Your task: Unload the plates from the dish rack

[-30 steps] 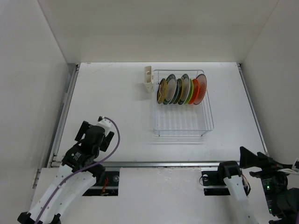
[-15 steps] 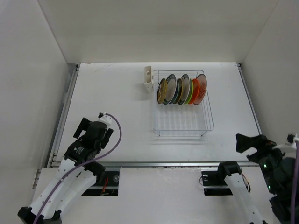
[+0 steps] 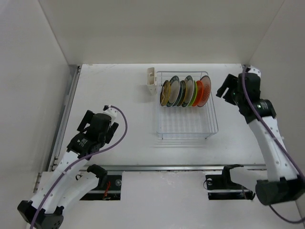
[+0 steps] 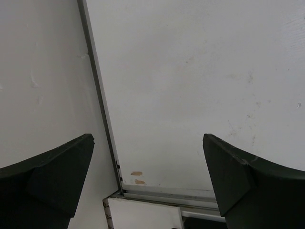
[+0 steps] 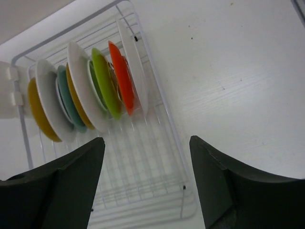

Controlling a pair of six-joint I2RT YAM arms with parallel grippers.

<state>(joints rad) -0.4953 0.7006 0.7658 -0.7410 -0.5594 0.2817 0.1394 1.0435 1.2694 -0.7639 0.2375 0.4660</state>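
The dish rack [image 3: 187,128] is a white wire basket at the table's far middle. Several plates [image 3: 186,91] stand on edge in a row across its far end. The right wrist view shows an orange plate [image 5: 121,76], a lime green plate [image 5: 105,81], white ones and an amber-yellow plate [image 5: 38,109] in the dish rack [image 5: 164,114]. My right gripper [image 3: 224,90] hovers just right of the rack's far end, open, with nothing between its fingers [image 5: 147,140]. My left gripper [image 3: 97,128] is open over the near left of the table, far from the rack, and empty [image 4: 147,137].
A cream utensil cup [image 3: 151,81] hangs on the rack's far left corner. White walls enclose the table on the left, back and right. A metal rail [image 4: 102,119] runs along the table's left edge, just left of my left gripper.
My right arm has swung up from the near right corner to beside the rack's far right end. My left arm has shifted slightly forward.
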